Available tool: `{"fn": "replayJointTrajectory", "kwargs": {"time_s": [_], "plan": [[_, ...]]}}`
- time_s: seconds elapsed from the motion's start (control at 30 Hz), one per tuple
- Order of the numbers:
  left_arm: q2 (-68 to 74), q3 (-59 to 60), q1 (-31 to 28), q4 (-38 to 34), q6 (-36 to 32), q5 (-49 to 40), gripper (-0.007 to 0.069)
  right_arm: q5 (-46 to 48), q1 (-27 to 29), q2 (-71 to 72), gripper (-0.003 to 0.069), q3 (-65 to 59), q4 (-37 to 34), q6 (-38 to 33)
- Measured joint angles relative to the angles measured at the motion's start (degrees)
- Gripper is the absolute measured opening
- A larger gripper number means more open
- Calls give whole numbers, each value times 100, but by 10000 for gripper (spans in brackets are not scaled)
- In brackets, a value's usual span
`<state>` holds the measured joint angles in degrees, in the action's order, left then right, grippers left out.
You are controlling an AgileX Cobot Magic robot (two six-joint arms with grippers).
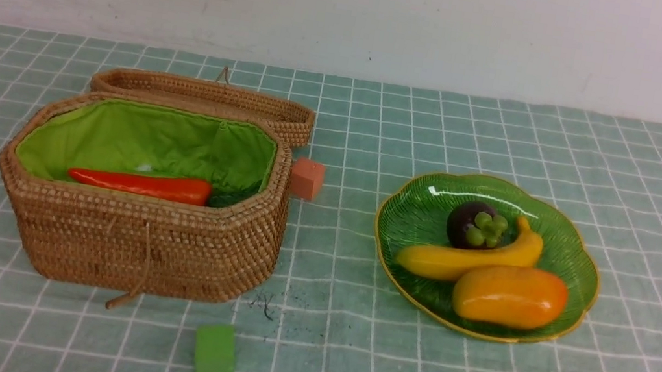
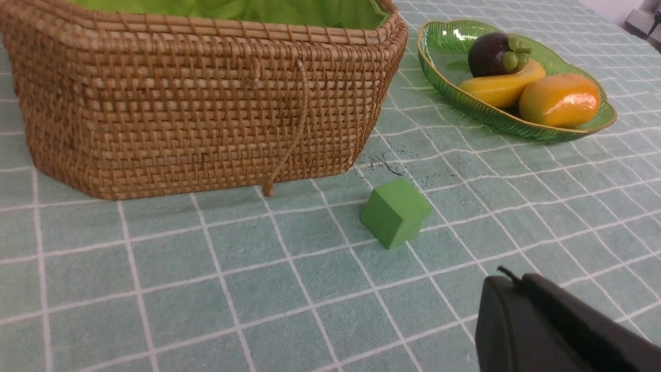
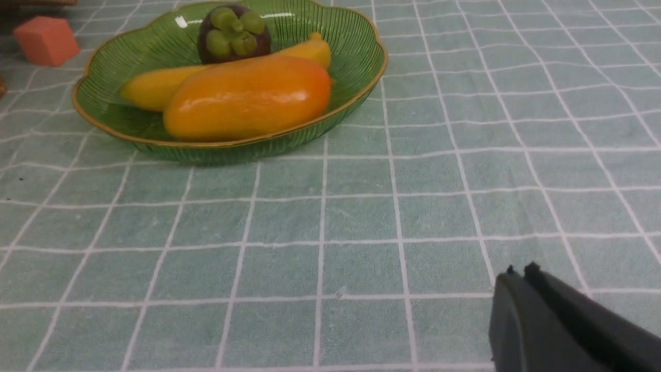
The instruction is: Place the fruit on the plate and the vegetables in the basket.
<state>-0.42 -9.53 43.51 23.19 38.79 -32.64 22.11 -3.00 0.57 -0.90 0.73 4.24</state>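
The left arm's black jaws [image 2: 508, 274] are closed together with nothing between them; the right arm's black jaws [image 3: 521, 271] are too. Beyond the left jaws stands the brown woven wicker basket [image 1: 144, 250], a glossy red chili pepper inside. Past the right jaws, the green glass plate [image 1: 584, 270] carries a yellow banana [image 1: 434, 260], orange-yellow mango [image 1: 510, 296] and purple mangosteen [image 1: 464, 222], its gold rim well apart from the basket across open cloth.

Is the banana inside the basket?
No, the banana lies on the green plate, beside the mango and the mangosteen.
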Motion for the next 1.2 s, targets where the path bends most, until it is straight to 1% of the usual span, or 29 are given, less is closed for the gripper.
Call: {"fn": "replayJointTrajectory", "kwargs": {"time_s": [0.7,0.83,0.9,0.97,1.0,1.03,1.1,1.13,1.17,1.2], "plan": [[0,5,0,11,0,0,26,-2,0,0,-7,0,0,14],[0,71,-74,63,-44,145,26,-2,0,0,-3,0,0,14],[0,126,-364,39,-231,328,22,-6,0,0,-1,0,0,18],[0,171,-975,-201,-717,711,-3,-6,0,0,1,0,0,18],[0,207,-1427,-558,-1242,995,-13,-6,0,0,1,0,0,18],[0,229,-1735,-755,-1502,1180,-13,-6,0,0,3,0,0,18],[0,397,-2552,-1612,-2510,1688,-13,-13,0,0,3,0,0,18],[0,419,-2622,-1687,-2594,1731,-13,-13,0,0,3,0,0,18],[0,658,-3160,-2319,-3233,2078,-13,-13,0,0,3,0,0,18],[0,786,-3351,-2526,-3420,2212,-13,-13,0,0,3,0,0,18]]}}
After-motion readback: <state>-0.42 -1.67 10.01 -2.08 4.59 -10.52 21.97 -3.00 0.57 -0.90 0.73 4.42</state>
